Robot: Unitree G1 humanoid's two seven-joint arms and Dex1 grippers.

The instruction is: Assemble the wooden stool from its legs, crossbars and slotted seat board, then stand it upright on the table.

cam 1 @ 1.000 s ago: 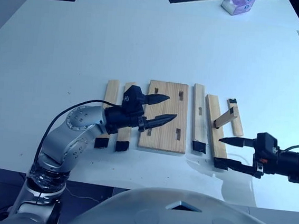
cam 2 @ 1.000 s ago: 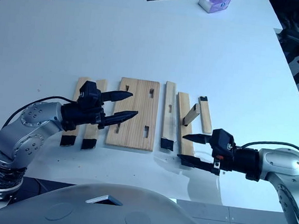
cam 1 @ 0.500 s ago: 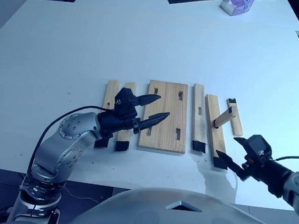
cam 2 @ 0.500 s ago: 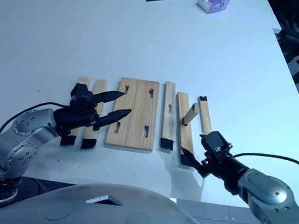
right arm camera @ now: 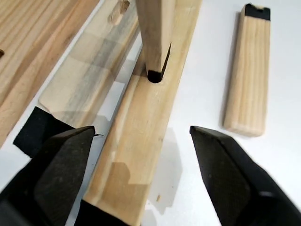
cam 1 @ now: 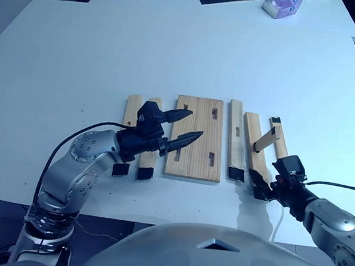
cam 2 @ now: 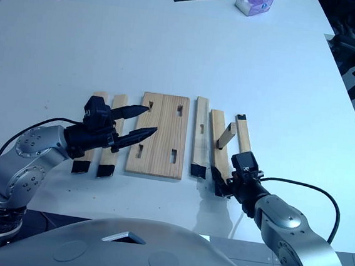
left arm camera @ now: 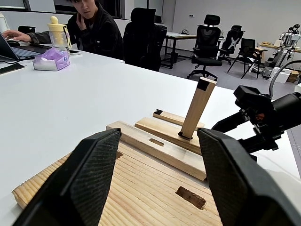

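Two tools are hanging low over the white tabletop (cam 1: 78, 54), and we are holding both of them spread wide with nothing in their grasp. Our left tool (cam 1: 196, 125) is hovering over the left half of the pale rectangular wooden seat board with four slots (cam 1: 205, 139), which is lying flat. Left of the seat board, two light wooden legs with black-taped ends (cam 1: 133, 107) are lying side by side, partly under the left arm. Right of the seat board a slim wooden leg (cam 1: 234, 135) is lying first. Next comes a wider wooden leg (cam 1: 251, 131) with a short wooden crossbar (cam 1: 266, 141) standing tilted in its slot, and farthest out lies a short flat wooden piece (cam 1: 281, 146). Our right tool (right arm camera: 141, 132) is sitting at the wider leg's near, black-capped end, its fingers (right arm camera: 61, 174) straddling it. We cannot tell whether they are touching the wood.
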